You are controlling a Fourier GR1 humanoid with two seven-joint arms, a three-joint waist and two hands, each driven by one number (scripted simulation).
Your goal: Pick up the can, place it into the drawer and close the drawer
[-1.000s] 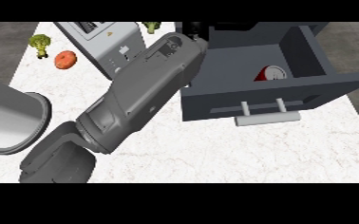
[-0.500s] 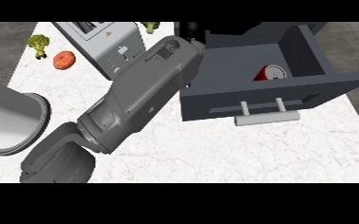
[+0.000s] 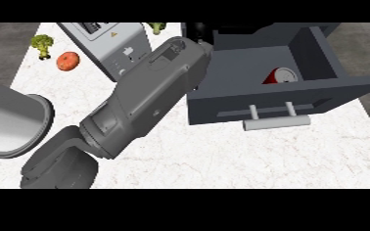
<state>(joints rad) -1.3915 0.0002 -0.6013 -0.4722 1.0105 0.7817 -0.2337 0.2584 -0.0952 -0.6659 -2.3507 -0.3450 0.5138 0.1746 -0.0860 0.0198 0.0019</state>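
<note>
A thick grey forearm crossed the counter from 7 o'clock towards 12, covering much of the middle. A boxy grey appliance stood just beside it at 11 o'clock. Further out at 10 lay a tomato and a broccoli floret, with a second floret near 12. A grey round vessel was cut off by the edge at 9 o'clock. The drawer stood open at 2 o'clock, its bar handle facing 5. The can lay inside against the front wall, partly hidden by it. Bare counter stretched from 4 to 6 o'clock, below the drawer front. Only a dark scrap of the left hand showed past the wrist by the drawer's back left corner. Whether it was clenched, released or grasping anything could not be told.
</note>
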